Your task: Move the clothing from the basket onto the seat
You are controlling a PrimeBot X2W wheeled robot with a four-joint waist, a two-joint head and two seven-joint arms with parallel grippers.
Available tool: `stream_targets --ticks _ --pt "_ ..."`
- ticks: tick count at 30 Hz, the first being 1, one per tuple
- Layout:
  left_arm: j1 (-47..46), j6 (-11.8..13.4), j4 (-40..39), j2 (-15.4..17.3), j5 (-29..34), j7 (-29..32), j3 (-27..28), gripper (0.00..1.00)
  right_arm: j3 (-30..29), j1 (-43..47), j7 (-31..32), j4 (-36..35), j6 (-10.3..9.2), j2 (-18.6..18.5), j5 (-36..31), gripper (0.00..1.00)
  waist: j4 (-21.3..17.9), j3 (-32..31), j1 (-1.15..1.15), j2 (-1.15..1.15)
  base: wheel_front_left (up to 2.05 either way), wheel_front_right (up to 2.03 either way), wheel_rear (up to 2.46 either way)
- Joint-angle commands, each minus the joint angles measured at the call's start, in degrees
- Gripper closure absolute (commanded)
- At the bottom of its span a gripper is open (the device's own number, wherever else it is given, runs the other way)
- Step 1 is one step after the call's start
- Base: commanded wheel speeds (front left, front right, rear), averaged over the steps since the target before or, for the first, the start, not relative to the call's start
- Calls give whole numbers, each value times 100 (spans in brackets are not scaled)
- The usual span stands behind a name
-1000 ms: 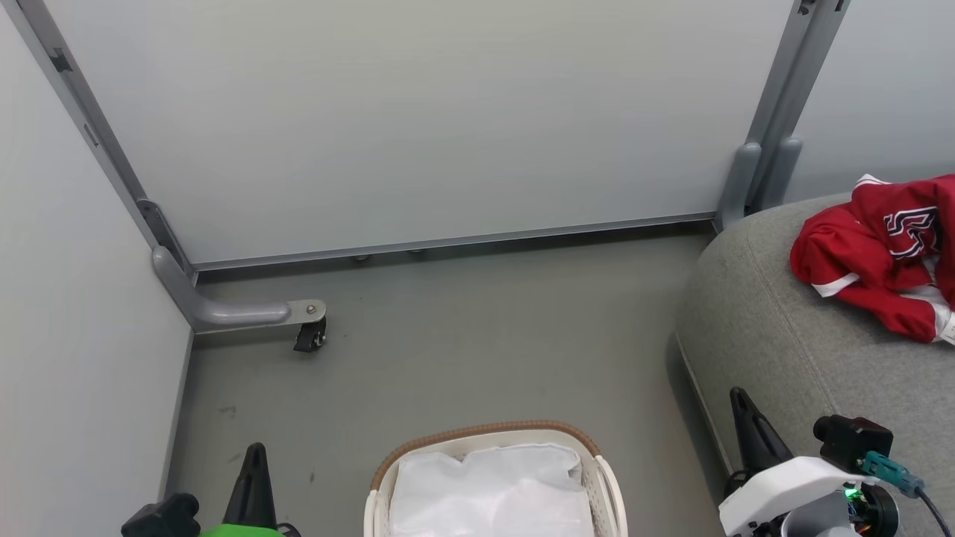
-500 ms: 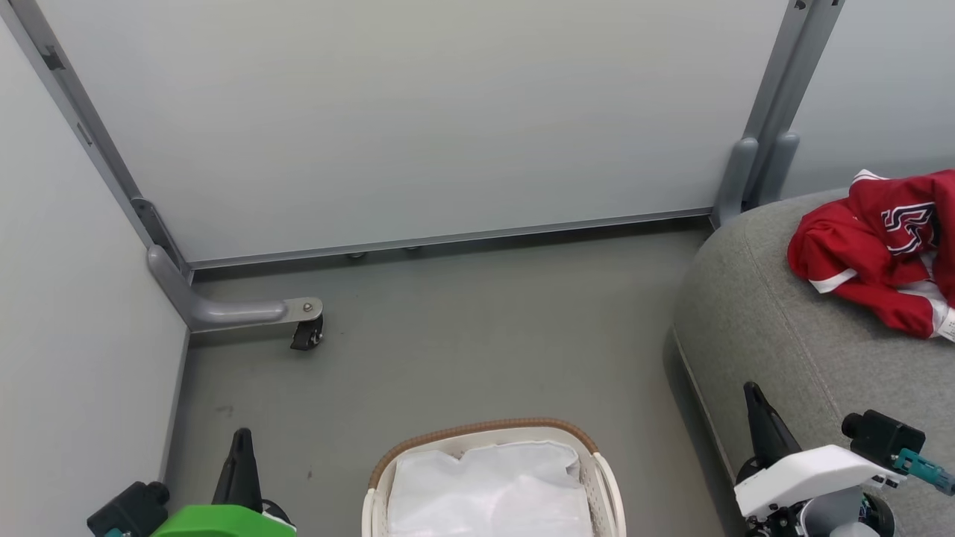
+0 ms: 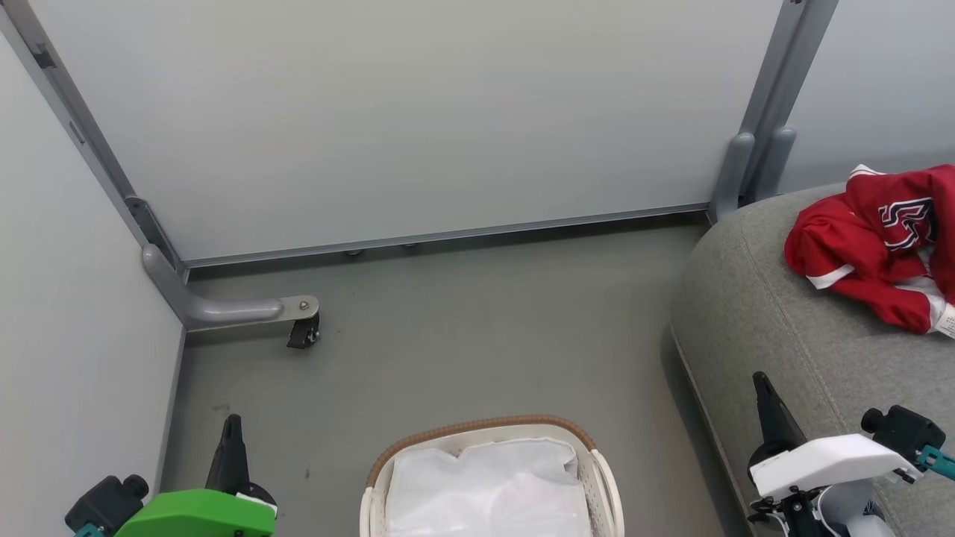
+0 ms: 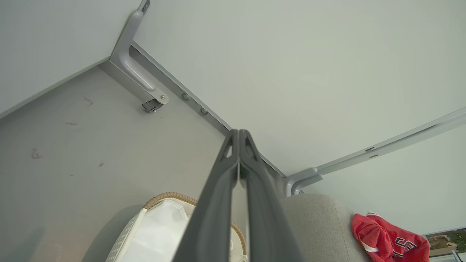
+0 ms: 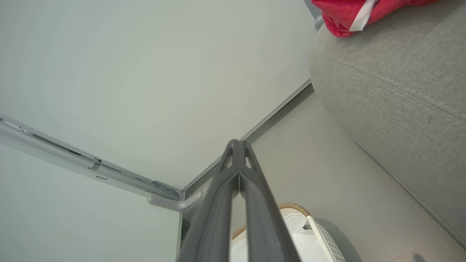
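The large grey fabric sofa (image 3: 776, 313) lies just right of my right tool (image 5: 238, 143); the oval white perforated basket (image 3: 477, 429), brown-rimmed, sits between it and my left tool (image 4: 239, 135). The red white-trimmed clothing (image 3: 873, 253) rests on the sofa, well beyond my right tool. I see both tools pressed together, empty.

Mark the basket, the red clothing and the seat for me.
basket (image 3: 485, 424): head view, brown woven rim at the far edge.
red clothing (image 3: 830, 242): head view, red fabric left of the emblem.
seat (image 3: 776, 328): head view, bare grey upholstery.
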Motion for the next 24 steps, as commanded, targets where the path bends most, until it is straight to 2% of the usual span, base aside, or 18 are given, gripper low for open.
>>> stream_targets --ticks 1,24 --pt "-184 -33 -97 15 -178 49 43 100 -42 -132 50 -102 -1 -36 190 100 -4 4 0 0 0 0 0" --pt "-381 -116 -155 18 -1501 437 279 100 -211 -190 435 -233 -2 -46 1660 100 -63 70 0 0 0 0 0"
